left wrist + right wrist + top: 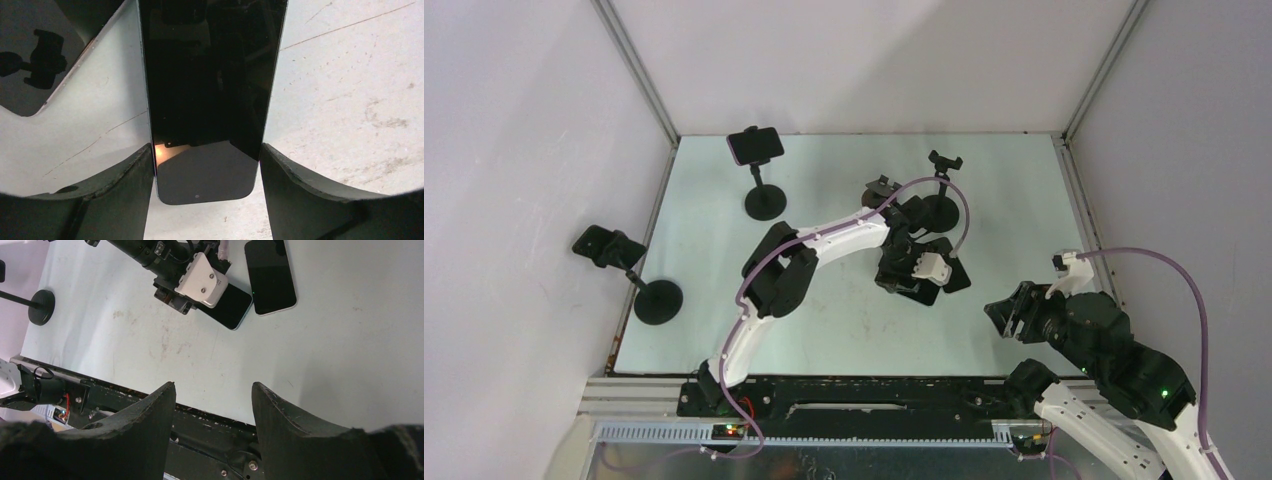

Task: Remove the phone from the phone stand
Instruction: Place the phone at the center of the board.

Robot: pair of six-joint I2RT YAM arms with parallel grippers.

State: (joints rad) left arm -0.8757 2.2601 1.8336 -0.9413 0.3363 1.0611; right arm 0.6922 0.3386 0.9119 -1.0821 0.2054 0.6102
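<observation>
Black glass fills the left wrist view: the phone point(205, 100) runs lengthwise between the fingers point(135, 190) of the left gripper point(206, 148), which press on both long edges, grasping it. The right wrist view shows that this phone sits down at table point(150, 340) level, with a second phone point(270, 277) flat just beside it. From the top view, an empty stand point(944, 162) rises just behind that gripper, while a far stand point(764, 205) near the back left corner carries a handset point(755, 147). Right gripper point(212, 385) hangs over the table's near right edge, jaws apart, holding nothing
</observation>
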